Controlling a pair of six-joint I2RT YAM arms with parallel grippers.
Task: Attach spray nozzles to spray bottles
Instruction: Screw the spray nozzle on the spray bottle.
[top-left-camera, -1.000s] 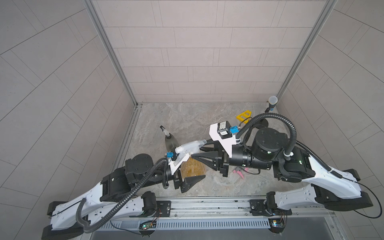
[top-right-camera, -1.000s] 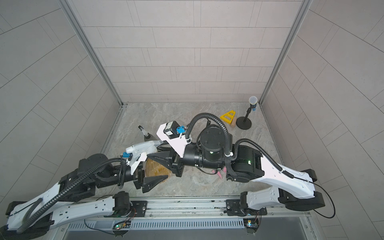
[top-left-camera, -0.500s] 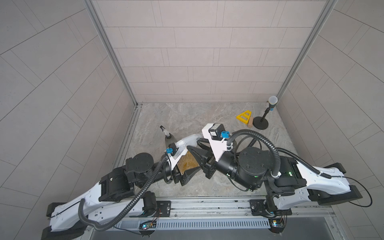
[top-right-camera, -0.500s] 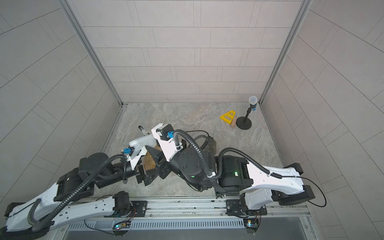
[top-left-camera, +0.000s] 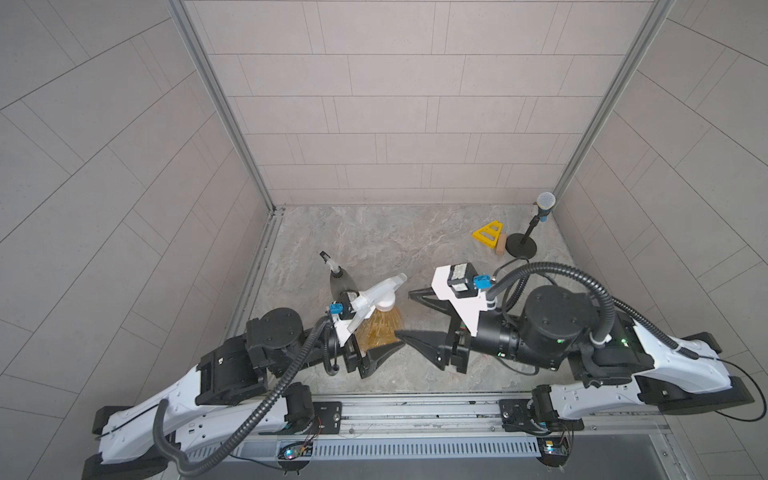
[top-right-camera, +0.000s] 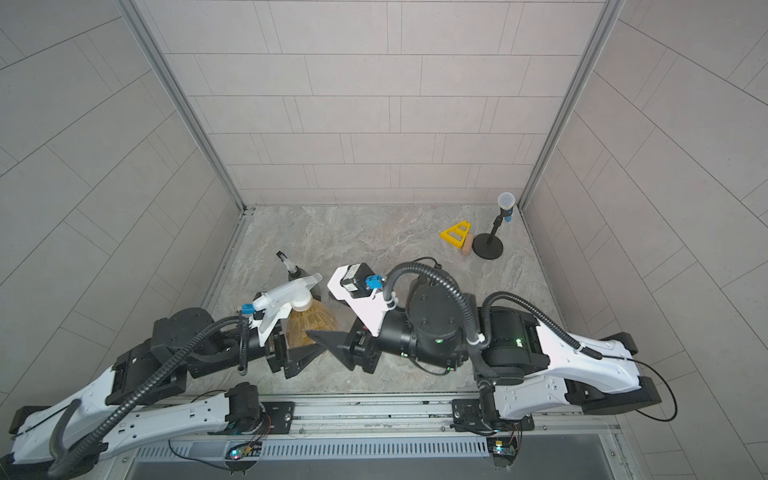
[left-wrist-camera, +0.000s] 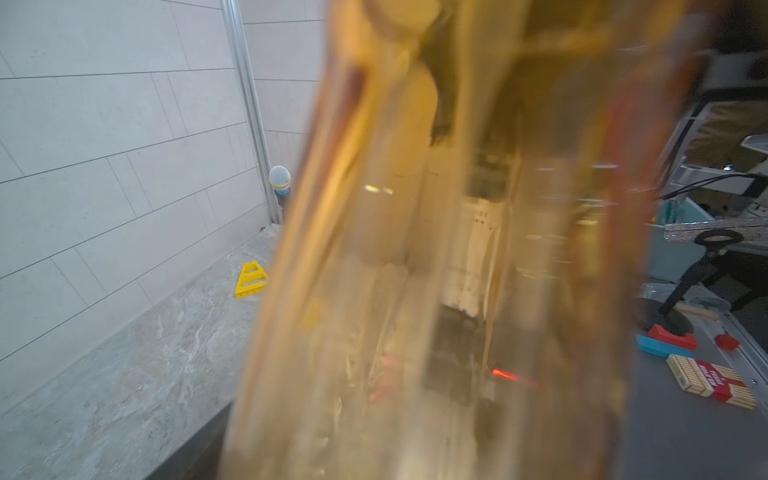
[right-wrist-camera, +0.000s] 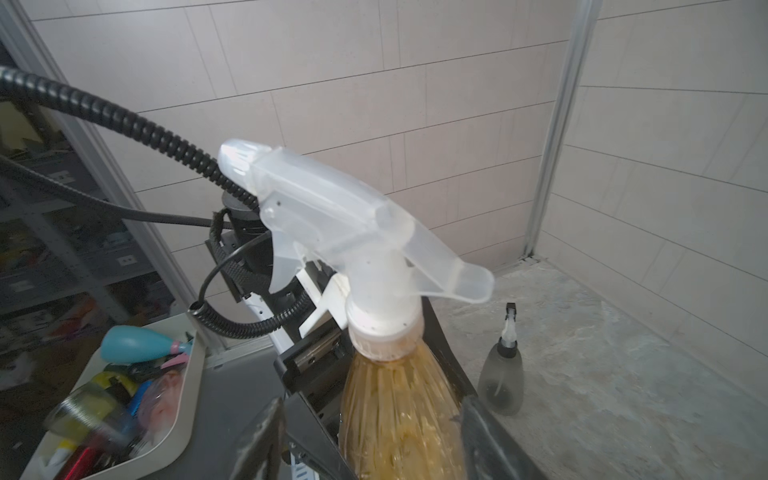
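Left claw (top-left-camera: 374, 344) seemingly clamps amber bottle (top-left-camera: 384, 330), whitish nozzle (top-left-camera: 378, 291) on; right claw (top-left-camera: 405, 313) apart.

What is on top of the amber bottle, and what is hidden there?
A translucent whitish nozzle sits on the neck of the amber bottle, its collar over the mouth. The collar hides the threads, so tightness cannot be seen.

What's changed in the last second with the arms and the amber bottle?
The right gripper opened, let go of the translucent nozzle and backed away to the right. The left gripper still holds the amber bottle, nozzle seated on its neck; the grey bottle behind has not moved.
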